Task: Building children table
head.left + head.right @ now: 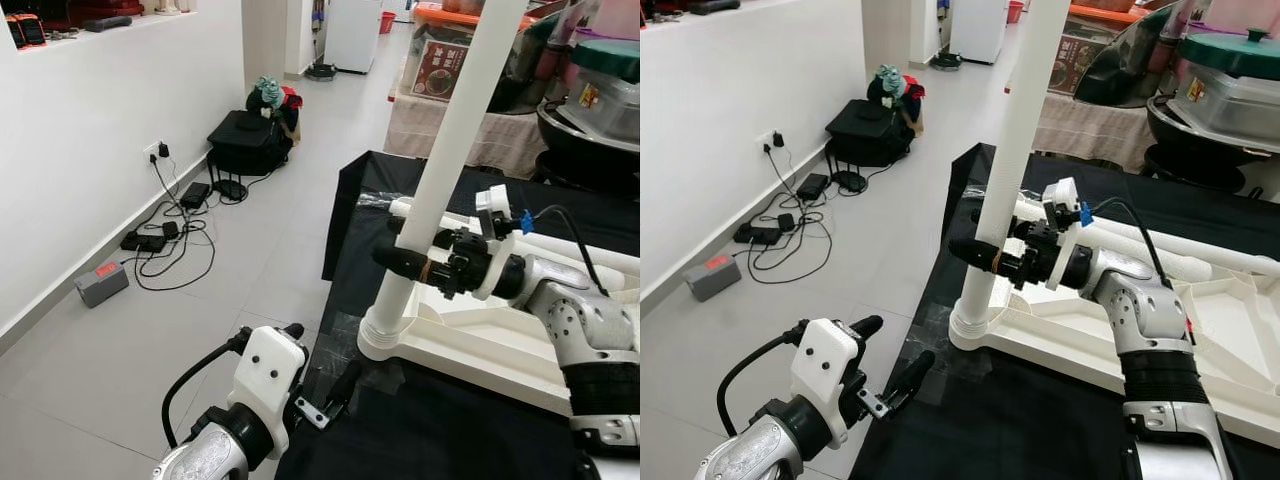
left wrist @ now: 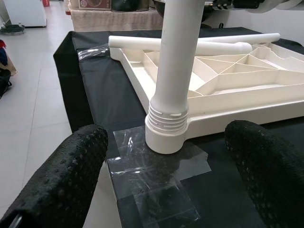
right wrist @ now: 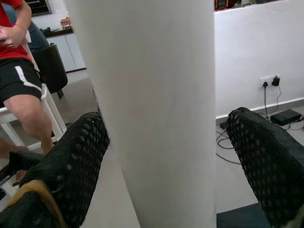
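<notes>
Leg [image 1: 455,130] seated in tabletop [image 1: 480,345] corner socket.
Right claw [image 1: 412,258] straddled leg, fingers spread, maybe steadying; left claw [image 1: 318,385] open, empty.

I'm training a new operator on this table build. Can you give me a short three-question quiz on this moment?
1. True or false: the white leg stands upright in a corner socket of the upturned tabletop.
2. Which gripper is around the leg? A) left B) right
3. Fill in: clear ____ lies on the black cloth by the leg's base.

Key: 1 true; 2 B, the right gripper, while the left gripper hovers open, low and apart; 3 tape.
</notes>
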Robot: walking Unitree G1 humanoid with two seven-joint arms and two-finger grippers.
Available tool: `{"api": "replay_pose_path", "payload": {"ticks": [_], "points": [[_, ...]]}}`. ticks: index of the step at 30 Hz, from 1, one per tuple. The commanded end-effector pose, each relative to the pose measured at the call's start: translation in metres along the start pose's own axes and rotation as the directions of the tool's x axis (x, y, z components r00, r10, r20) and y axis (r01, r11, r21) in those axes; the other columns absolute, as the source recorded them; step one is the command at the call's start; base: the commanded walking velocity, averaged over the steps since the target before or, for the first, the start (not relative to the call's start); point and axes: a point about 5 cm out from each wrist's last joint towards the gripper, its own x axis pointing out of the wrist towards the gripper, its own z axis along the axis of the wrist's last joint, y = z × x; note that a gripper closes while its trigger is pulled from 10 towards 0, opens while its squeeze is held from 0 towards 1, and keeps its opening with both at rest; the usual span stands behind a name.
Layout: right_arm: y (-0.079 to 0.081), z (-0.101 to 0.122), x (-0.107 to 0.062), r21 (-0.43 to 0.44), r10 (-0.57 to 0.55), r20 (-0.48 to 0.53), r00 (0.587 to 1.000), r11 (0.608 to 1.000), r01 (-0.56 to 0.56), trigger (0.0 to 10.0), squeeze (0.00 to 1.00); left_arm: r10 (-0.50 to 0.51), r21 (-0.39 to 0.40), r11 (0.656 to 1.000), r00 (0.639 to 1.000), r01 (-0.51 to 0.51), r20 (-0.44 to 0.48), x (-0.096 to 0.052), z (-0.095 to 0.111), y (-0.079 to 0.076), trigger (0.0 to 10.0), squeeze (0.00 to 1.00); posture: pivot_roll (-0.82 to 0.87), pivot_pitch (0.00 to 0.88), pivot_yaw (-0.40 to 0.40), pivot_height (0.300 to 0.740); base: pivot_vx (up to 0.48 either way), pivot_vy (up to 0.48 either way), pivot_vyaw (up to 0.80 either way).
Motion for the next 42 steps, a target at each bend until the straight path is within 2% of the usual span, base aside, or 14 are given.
{"api": "replay_pose_path", "payload": {"ticks": [1,4,5,18,26,35,42], "points": [[0.0,0.006,0.003,-0.046,-0.003,0.008,1.0,0.999,0.004,10.0,0.0,-0.004,0.008,1.0,1.0,0.004,0.013,0.0,0.003,-0.001,10.0,0.0,0.07,0.104,-0.103,0.74,0.0,0.0,0.0],[0.0,0.006,0.003,-0.056,-0.01,0.01,1.0,0.998,0.011,10.0,0.0,-0.002,0.01,1.0,1.0,0.002,0.012,0.0,0.003,-0.001,10.0,0.0,0.07,0.112,-0.104,0.74,0.0,0.0,0.0],[0.0,0.006,0.004,-0.054,-0.01,0.01,1.0,0.998,0.011,0.0,0.0,0.0,0.01,1.0,1.0,0.0,0.012,0.0,0.003,0.0,10.0,0.0,0.08,0.108,-0.103,0.74,0.0,0.0,0.0],[0.002,0.006,0.001,-0.049,0.002,0.016,1.0,0.999,-0.001,0.0,0.0,0.004,0.011,1.0,1.0,-0.004,0.014,0.0,0.003,0.001,10.0,0.0,0.07,0.116,-0.1,0.74,0.0,0.0,0.0],[0.004,0.005,-0.002,-0.071,-0.047,0.017,0.999,0.996,0.048,0.0,0.0,0.035,0.019,0.999,0.999,-0.035,0.023,0.0,0.005,0.007,10.0,0.0,0.07,0.118,-0.099,0.74,0.0,0.0,0.0],[0.01,0.003,-0.009,-0.141,-0.168,0.061,0.984,0.975,0.175,0.0,0.0,0.111,0.071,0.991,0.993,-0.113,0.04,-0.001,0.009,0.027,10.0,0.0,0.06,0.124,-0.09,0.74,0.0,0.0,0.0],[0.019,-0.008,0.001,-0.172,-0.305,0.021,0.952,0.937,0.304,0.0,0.0,0.155,0.102,0.982,0.986,-0.16,0.056,-0.001,0.013,0.04,10.0,0.0,0.05,0.126,-0.084,0.74,0.0,0.0,0.0]]}}
